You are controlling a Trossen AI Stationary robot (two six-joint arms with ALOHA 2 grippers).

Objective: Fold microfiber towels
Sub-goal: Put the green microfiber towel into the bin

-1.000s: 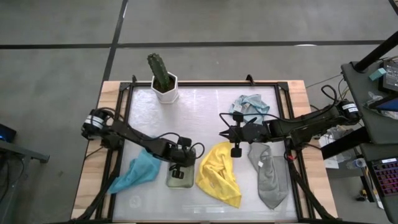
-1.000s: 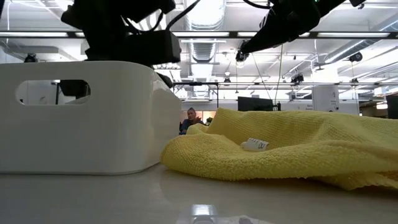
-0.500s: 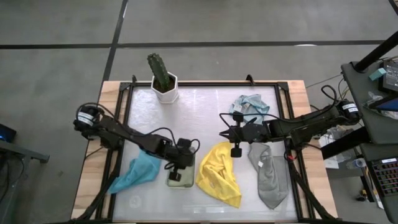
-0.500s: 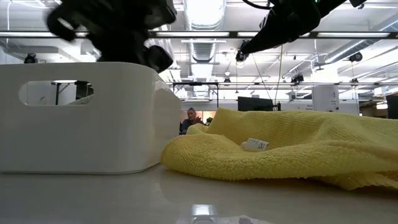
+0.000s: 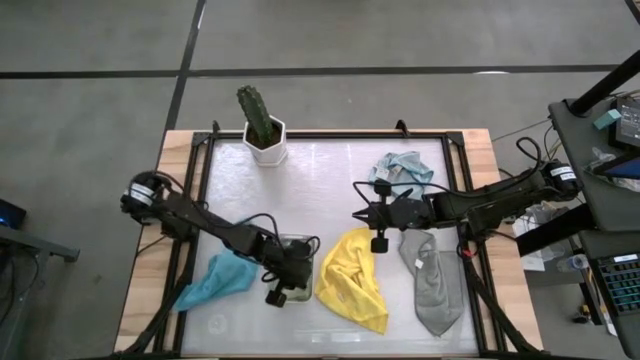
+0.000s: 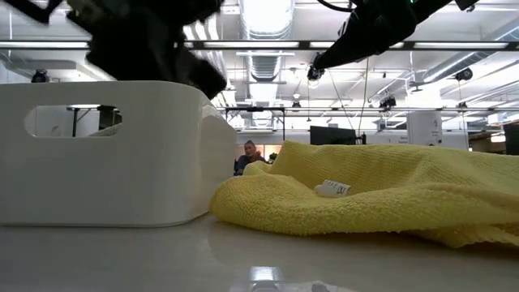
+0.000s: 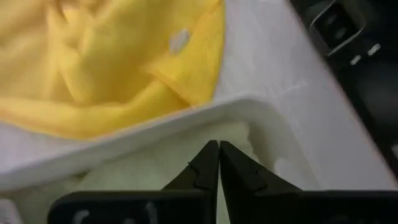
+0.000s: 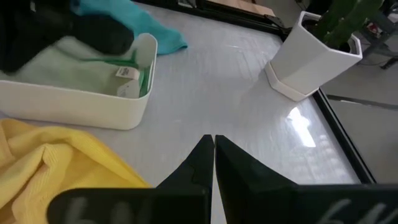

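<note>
The left gripper reaches low across the table, fingers pressed together and holding nothing, over the white rectangular plastic tray where the pale green microfiber towel lies. Just beside the tray lies the crumpled yellow microfiber towel. The right gripper hovers mid-table, jaws together, empty, its arm stretched level from the right edge.
</note>
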